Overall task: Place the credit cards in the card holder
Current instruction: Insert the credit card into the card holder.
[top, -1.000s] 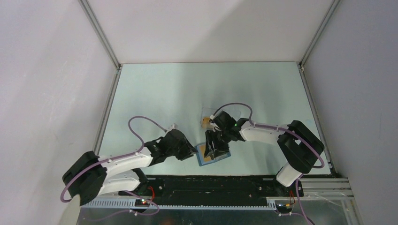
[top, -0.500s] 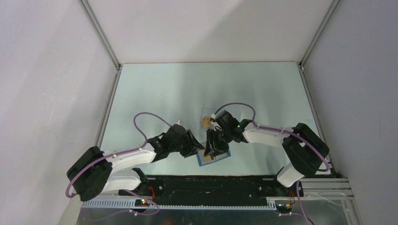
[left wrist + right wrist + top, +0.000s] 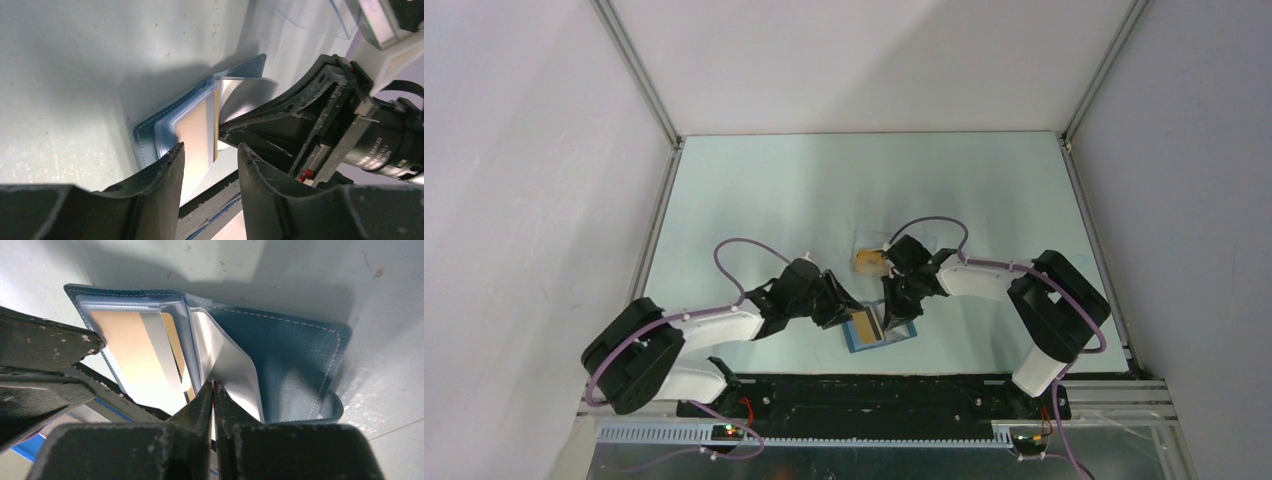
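Observation:
The blue card holder lies open on the table near the front edge. An orange-gold credit card with a pale stripe sits in its left clear pocket. My right gripper is shut on a clear sleeve page of the holder. At the holder's left edge my left gripper stands open with nothing between its fingers. Another orange card lies in the clear box.
A clear plastic box stands just behind the holder, by the right wrist. The black base rail runs close along the holder's near side. Both grippers crowd the same small spot, fingertips a few centimetres apart.
The right gripper has closed on the clear sleeve page and shifted slightly right. The left arm has swung right, up to the holder's left edge. The card in the pocket now shows.

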`<action>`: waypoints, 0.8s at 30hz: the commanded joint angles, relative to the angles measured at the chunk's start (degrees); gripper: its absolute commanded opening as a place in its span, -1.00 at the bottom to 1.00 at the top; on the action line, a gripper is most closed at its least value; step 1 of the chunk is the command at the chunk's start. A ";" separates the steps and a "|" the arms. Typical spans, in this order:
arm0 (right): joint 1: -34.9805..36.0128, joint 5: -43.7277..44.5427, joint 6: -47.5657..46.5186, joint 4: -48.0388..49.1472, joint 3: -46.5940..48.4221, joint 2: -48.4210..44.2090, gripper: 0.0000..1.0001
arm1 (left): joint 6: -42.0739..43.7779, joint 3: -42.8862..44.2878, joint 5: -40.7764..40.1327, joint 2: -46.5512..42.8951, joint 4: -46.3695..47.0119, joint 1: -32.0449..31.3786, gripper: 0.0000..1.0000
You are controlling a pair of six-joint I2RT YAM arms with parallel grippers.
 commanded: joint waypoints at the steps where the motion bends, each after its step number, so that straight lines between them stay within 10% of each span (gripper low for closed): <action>1: 1.86 4.70 -1.89 -1.03 -1.55 4.35 -0.88 | -0.50 -0.11 1.00 1.97 3.09 0.37 -0.07; 24: 2.17 2.99 -1.08 0.42 -3.17 4.02 -1.00 | 1.93 3.26 -1.76 -0.61 -4.93 -0.56 0.02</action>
